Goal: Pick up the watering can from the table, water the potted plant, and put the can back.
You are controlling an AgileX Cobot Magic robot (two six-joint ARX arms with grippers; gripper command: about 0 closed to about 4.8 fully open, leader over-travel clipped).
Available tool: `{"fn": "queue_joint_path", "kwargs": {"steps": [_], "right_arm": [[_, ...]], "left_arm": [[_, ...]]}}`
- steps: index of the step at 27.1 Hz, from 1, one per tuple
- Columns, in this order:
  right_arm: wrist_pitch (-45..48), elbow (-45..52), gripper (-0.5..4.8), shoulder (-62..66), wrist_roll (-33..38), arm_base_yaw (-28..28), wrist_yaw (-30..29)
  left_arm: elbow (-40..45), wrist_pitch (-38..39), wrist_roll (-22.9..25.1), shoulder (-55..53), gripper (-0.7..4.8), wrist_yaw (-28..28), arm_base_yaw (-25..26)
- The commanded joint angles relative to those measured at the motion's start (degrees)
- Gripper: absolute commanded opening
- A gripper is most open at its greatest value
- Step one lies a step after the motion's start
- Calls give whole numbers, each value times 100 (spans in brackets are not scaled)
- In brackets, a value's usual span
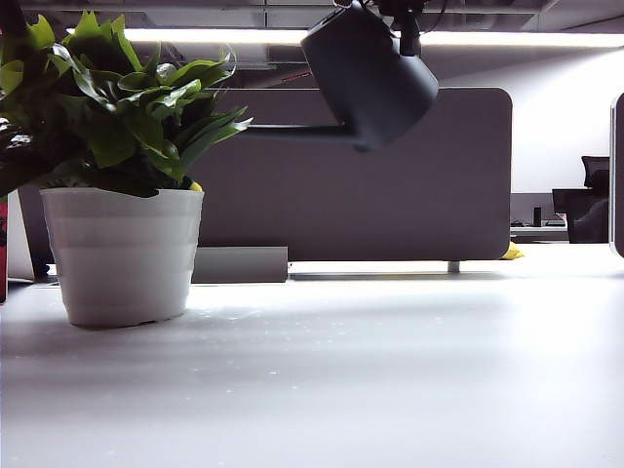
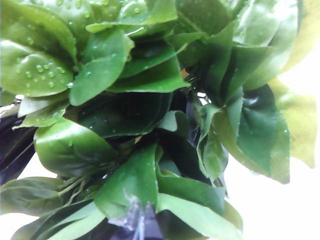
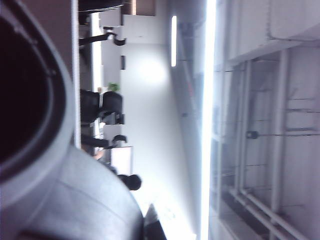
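Observation:
The black watering can [image 1: 375, 73] hangs high over the table [image 1: 390, 370], tipped, with its thin spout [image 1: 292, 129] reaching left to the leaves of the potted plant [image 1: 107, 97] in its white ribbed pot [image 1: 122, 253]. My right gripper [image 1: 405, 24] is shut on the can from above, mostly cut off by the picture's top edge. In the right wrist view the can's body [image 3: 60, 200] and dark mouth fill one side beside the gripper [image 3: 152, 227]. My left gripper [image 2: 137, 225] sits shut just over the plant's leaves [image 2: 125, 115], which carry water drops [image 2: 37, 75].
A grey partition [image 1: 390, 195] runs across the back of the table, with a low grey block [image 1: 239, 263] at its foot. A small yellow object [image 1: 512, 253] lies at the far right back. Office chairs [image 1: 595, 195] stand beyond.

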State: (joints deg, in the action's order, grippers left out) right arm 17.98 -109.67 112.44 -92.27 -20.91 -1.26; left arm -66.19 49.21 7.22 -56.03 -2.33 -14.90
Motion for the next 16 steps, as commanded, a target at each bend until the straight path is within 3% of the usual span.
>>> {"fn": "queue_joint_path", "kwargs": {"steps": [1,16], "right_arm": [[839,-122,-5,-118,68,-37,2],[933,-122,-5,-118,-424,-37,-339]], "left_arm": [[-11,7,-20,17,-6,-13,-13],[-11,109,-17,17,-6,-4,-11]]}}
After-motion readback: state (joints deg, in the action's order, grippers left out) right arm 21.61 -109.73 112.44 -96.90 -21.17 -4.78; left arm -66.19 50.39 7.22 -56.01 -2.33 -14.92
